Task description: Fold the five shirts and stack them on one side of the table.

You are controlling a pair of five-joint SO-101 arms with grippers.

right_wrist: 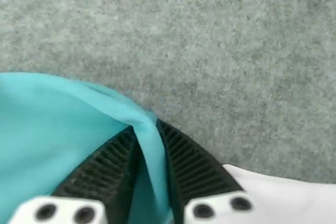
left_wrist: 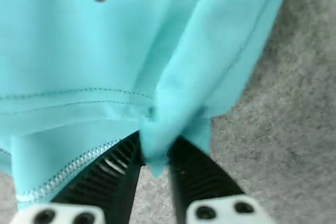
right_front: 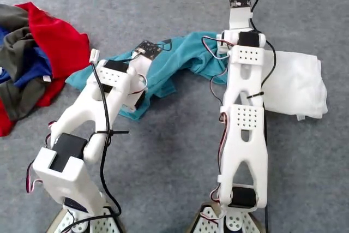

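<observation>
A teal shirt (right_front: 180, 61) stretches across the middle of the grey table between both arms. My left gripper (left_wrist: 153, 153) is shut on a bunched fold of the teal shirt (left_wrist: 157, 66) near its hem; in the high view that gripper sits under its wrist camera (right_front: 146, 50). My right gripper (right_wrist: 148, 140) is shut on a thin edge of the teal shirt (right_wrist: 58, 129), just above the table. A folded white shirt (right_front: 294, 83) lies at the right, beside the right arm; its corner (right_wrist: 283, 198) shows by the right fingers. Unfolded red, blue and dark grey shirts (right_front: 32, 58) are piled at the far left.
The grey felt table (right_front: 163, 156) has bare room in front, between the two arm bases. The right arm (right_front: 245, 124) runs alongside the white shirt. Dark furniture legs stand beyond the table's back edge.
</observation>
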